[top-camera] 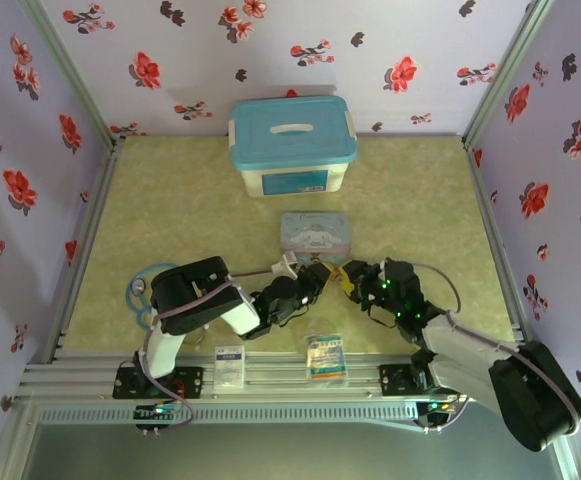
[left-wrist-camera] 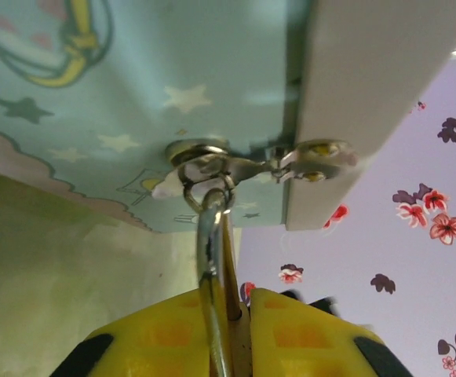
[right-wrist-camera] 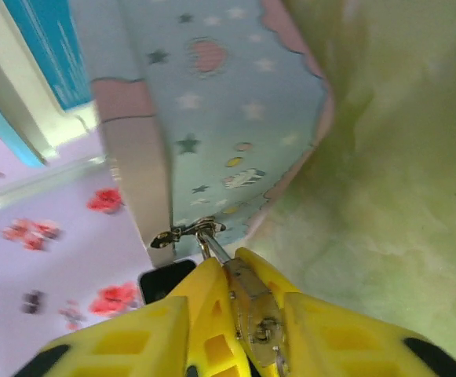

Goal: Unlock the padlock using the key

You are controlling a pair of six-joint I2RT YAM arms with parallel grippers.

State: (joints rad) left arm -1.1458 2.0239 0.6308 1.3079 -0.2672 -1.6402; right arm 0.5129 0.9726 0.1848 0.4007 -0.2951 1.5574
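The cartoon tin stands mid-table, and both grippers meet at its near edge. The small brass padlock hangs by its thin shackle from the tin's hasp. My left gripper is shut on the padlock body, and the shackle rises from between its yellow fingers. In the right wrist view my right gripper sits close behind the lock, its outer yellow fingers flanking the pinched brass body. I cannot make out the key; a grey sliver shows at the lock's near end.
A blue-lidded white box stands at the back. A coiled stethoscope lies left of the left arm. Two small packets rest on the near rail. A small white mount with a grey cable sits by the tin's near-left corner. Floral walls close three sides.
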